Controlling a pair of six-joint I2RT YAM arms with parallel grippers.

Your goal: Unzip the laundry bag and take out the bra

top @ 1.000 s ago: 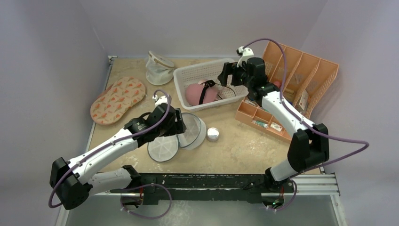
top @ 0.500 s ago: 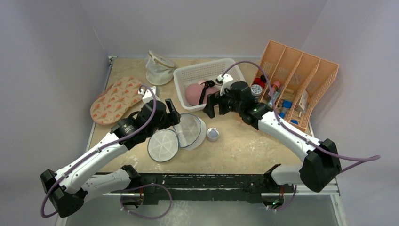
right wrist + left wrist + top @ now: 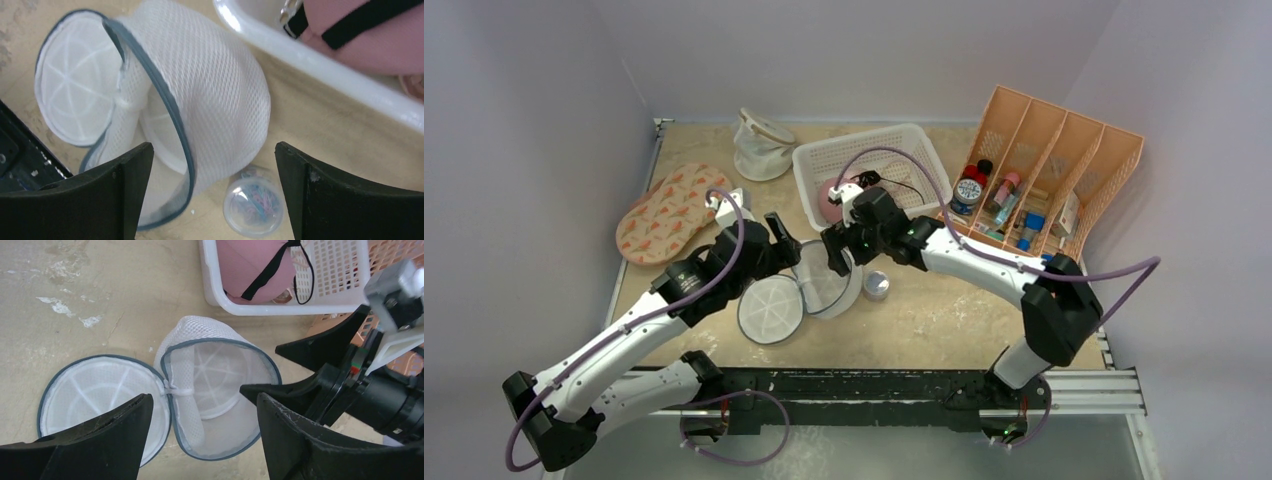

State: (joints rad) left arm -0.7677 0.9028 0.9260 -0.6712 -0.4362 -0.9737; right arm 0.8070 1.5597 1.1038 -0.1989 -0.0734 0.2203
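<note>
Task item, container: the round, drum-shaped white mesh laundry bag with grey-blue zipper rim [image 3: 215, 385] lies tilted on its side near the middle of the sandy-beige worktop [image 3: 944, 310], a little toward the near edge.
Zip: it appears fully undone. The hinged circular white mesh lid [image 3: 100, 395] lies flat on the worktop beside the drum, joined to it at one point of the rim.
Container contents: only mesh and seams show through the mouth, with nothing pink inside.
Task item, garment: the pink padded bra with thin black straps [image 3: 250, 265] rests inside the white perforated plastic basket [image 3: 340, 285], which stands toward the far edge, apart from the laundry bag.
End effector, left: the left gripper [image 3: 202, 405] has its jaws spread wide and grips nothing. It hovers above the bag's mouth and hinge.
End effector, right: the right gripper [image 3: 214, 150] has its jaws spread wide and is empty. It is poised over the drum's mesh wall on the far side.
Adjacent item: a small clear round jar with coloured contents [image 3: 253, 207] sits just beside the drum. Contact cannot be determined.
Step in hand, assessed: unzipping and removal both look complete, and the arms appear to be reaching in to grasp the bag.
Next move, assessed: both arms should close their jaws on the laundry bag, keeping clear of the basket wall.
Risk, assessed: a fingertip snagging the mesh could drag the light bag into the jar.
</note>
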